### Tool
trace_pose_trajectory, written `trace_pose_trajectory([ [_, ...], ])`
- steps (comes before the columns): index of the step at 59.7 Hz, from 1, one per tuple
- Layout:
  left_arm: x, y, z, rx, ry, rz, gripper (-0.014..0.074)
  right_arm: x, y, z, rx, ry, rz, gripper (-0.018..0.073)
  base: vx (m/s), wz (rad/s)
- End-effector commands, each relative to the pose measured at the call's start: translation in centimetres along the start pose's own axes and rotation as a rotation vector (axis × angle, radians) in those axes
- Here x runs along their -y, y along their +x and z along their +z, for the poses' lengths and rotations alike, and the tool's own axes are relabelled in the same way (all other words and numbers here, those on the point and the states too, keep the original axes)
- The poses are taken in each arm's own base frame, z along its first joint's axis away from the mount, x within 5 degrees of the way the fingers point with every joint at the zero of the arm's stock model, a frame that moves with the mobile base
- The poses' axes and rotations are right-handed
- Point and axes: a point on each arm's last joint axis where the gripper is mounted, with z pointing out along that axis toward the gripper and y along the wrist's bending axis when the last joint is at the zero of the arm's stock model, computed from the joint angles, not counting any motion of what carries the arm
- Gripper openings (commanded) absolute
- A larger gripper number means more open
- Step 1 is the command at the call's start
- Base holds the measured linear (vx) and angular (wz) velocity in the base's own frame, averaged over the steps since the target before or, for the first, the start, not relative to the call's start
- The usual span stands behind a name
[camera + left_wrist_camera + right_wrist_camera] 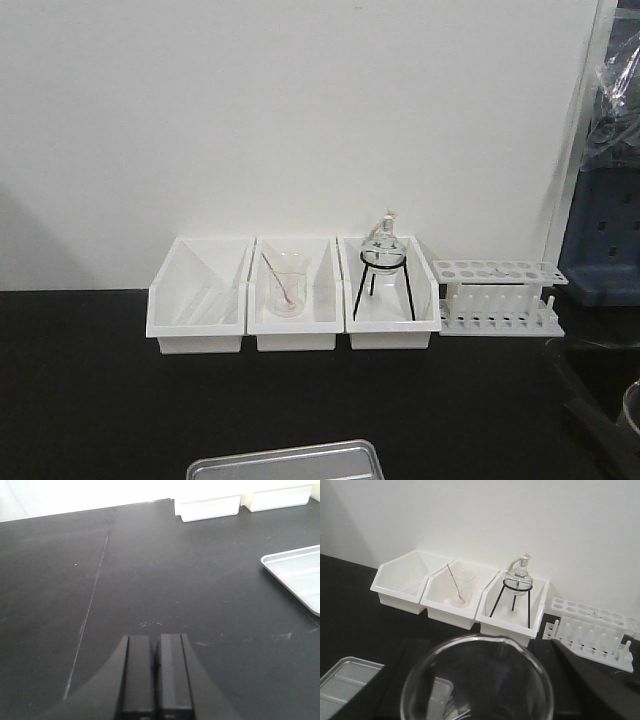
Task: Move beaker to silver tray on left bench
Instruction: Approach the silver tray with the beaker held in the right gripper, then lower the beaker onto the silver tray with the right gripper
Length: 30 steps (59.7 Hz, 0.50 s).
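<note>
**Beaker gripped in the right jaws; left jaws clenched together**

Only the right wrist view shows the beaker plainly; it fills the foreground, rim up, with a dark finger on each side, so the right jaws are grasping it above the counter; the front view catches just a sliver of glass at its right edge; the left wrist view alone shows the left jaws, pressed flat against each other low over the black counter; the silver tray lies ahead and to the right of the left jaws, and down to the left of the right jaws, apart from the beaker; well beyond both pairs of jaws three white bins stand touching in a row against the wall; what the left bin holds is too faint to tell; the middle bin holds a second beaker with a thin rod leaning in it; the right bin holds a round flask on a black tripod; a white test-tube rack stands just right of that bin
</note>
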Motion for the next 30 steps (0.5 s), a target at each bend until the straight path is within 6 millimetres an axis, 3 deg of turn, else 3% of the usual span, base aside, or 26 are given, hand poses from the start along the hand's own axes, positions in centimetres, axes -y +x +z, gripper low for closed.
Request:
trace_pose_trajectory([
  [1,0.1,-0.1,0.2,0.062,0.006,-0.003,0.0001,-0.4,-1.6,-0.2,0.089,-0.045,-0.027,-0.0011,0.00,0.00],
  [12,0.1,-0.1,0.2,0.062,0.006,-0.003,0.0001,-1.0,-2.2,-0.2,0.161,-0.111,-0.026,-0.0011,0.00,0.00],
  [16,0.1,-0.1,0.2,0.062,0.006,-0.003,0.0001,-1.4,-2.0,0.7,0.148,-0.140,-0.026,-0.0011,0.00,0.00],
  [25,0.1,-0.1,0.2,0.062,0.006,-0.003,0.0001,-2.5,0.0,5.6,0.038,-0.222,-0.015,-0.0011,0.00,-0.01],
  [30,0.1,-0.1,0.2,0.062,0.006,-0.003,0.0001,-3.6,1.5,8.9,0.055,-0.362,0.022,-0.0011,0.00,-0.01],
])
